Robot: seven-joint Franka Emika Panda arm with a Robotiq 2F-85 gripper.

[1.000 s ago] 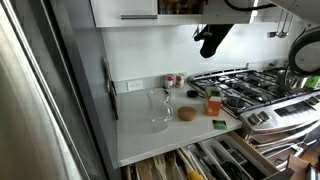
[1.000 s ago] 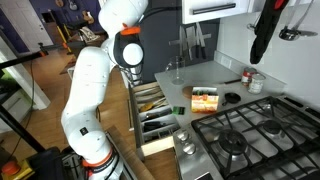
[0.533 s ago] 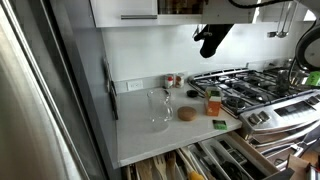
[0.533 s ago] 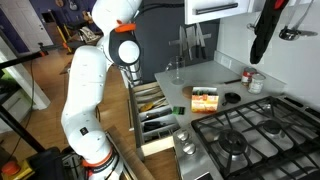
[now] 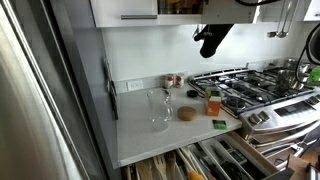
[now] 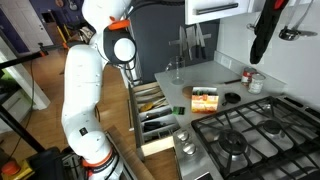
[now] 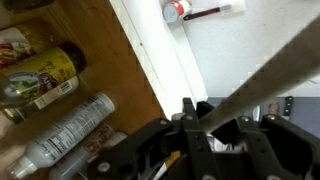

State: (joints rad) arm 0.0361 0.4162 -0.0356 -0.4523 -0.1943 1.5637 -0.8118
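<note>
In the wrist view my gripper (image 7: 215,125) is shut on the edge of a pale cupboard door (image 7: 272,68) that runs up to the right. It is up beside a wooden cupboard shelf holding a yellow-labelled bottle (image 7: 40,75) and a clear bottle (image 7: 70,130). A red-capped item (image 7: 176,10) sits on white beyond. In both exterior views the jaws are above the frame. A black object (image 5: 210,40) hangs below the upper cupboard; it also shows in an exterior view (image 6: 262,35).
On the white counter (image 5: 140,135) stand a glass (image 5: 158,108), a brown round thing (image 5: 187,114) and an orange-and-white box (image 5: 213,102). A gas stove (image 5: 250,85) adjoins it. Utensil drawers (image 6: 155,115) stand open below. My arm's body (image 6: 95,80) stands beside them.
My arm's upper links have swung a little; the part seen at the top edge near the cupboard is still in view. The counter items are unmoved.
</note>
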